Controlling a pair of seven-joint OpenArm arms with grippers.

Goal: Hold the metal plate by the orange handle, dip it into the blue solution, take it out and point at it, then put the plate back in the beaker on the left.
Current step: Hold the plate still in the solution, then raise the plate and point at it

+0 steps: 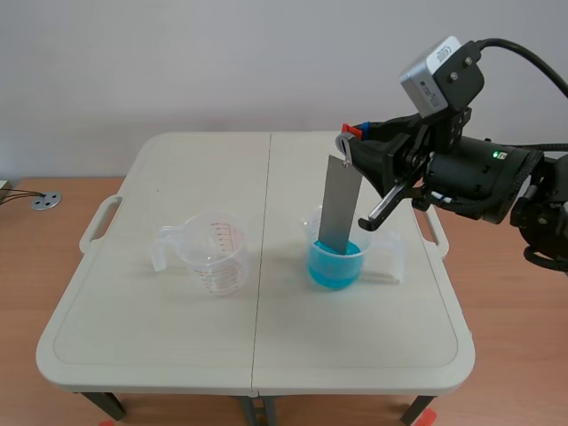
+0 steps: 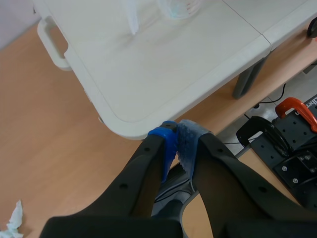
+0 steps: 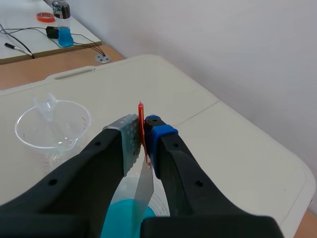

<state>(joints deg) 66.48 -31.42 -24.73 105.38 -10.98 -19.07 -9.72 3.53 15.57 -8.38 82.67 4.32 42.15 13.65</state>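
Left gripper (image 2: 177,136): off the table (image 1: 133,337), low, just outside one rounded corner, over the wooden floor. Pads pressed together, nothing between them. It does not show in the scene view.

Left half of table: empty beaker (image 1: 213,251), clear plastic, red scale marks, upright, handle on its left side. Nothing in it. Well apart from the other beaker.

Right of the centre seam: second beaker (image 1: 335,257), clear, holding the blue solution (image 1: 334,264). Metal plate (image 1: 339,209) stands nearly upright in it, lower end down in the blue liquid, top leaning slightly right. Upper part is clear of the rim.

Right gripper (image 1: 352,135): comes in from the right, raised above the second beaker. Jaws closed on the orange handle (image 3: 141,119) at the plate's top; in the right wrist view the thin handle is pinched between the two pads and the plate hangs below toward the solution.
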